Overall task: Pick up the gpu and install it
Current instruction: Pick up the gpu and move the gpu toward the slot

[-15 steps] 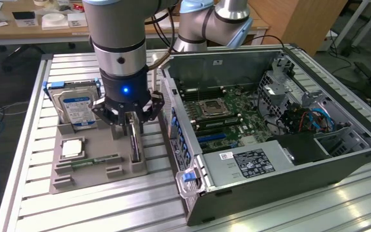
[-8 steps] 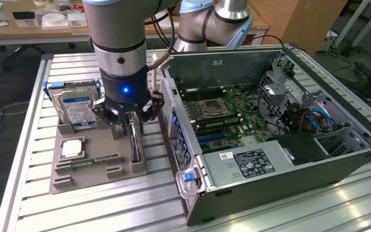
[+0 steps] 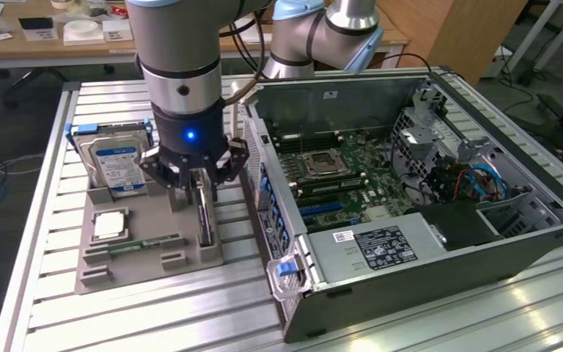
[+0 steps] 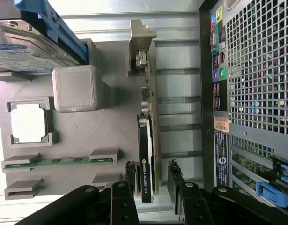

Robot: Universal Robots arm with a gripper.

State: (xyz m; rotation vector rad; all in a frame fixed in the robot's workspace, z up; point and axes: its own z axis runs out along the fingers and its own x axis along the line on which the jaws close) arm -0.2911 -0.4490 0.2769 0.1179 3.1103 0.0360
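Slatted metal table [image 3: 37,242] in a workshop, with desks behind it. At the exterior view's left a grey tray [image 3: 149,220] holds a hard drive [image 3: 115,158] upright in a blue frame, its blue-and-white label too small to read. A square processor chip [image 3: 111,224] lies flat and a narrow green memory stick [image 3: 144,244] stands on edge just in front of it.

The silver arm [image 3: 179,66] drops straight down over the tray's right side, a blue light glowing on its wrist. Its black gripper [image 3: 201,192] points at the tray.

The gpu [image 3: 204,220] stands on edge in its slot along the tray's right side, directly beneath the gripper. In the wrist view the two fingers [image 4: 129,180] sit apart, one on each side of the gpu [image 4: 147,140], with a clear gap on the side nearer the computer. White lettering on the card's black edge appears to read "NVIDIA QUADRO".

At the exterior view's right an open computer case [image 3: 438,286] lies on its side, its green board exposed. A white label [image 3: 384,246] on the metal box inside it cannot be read.
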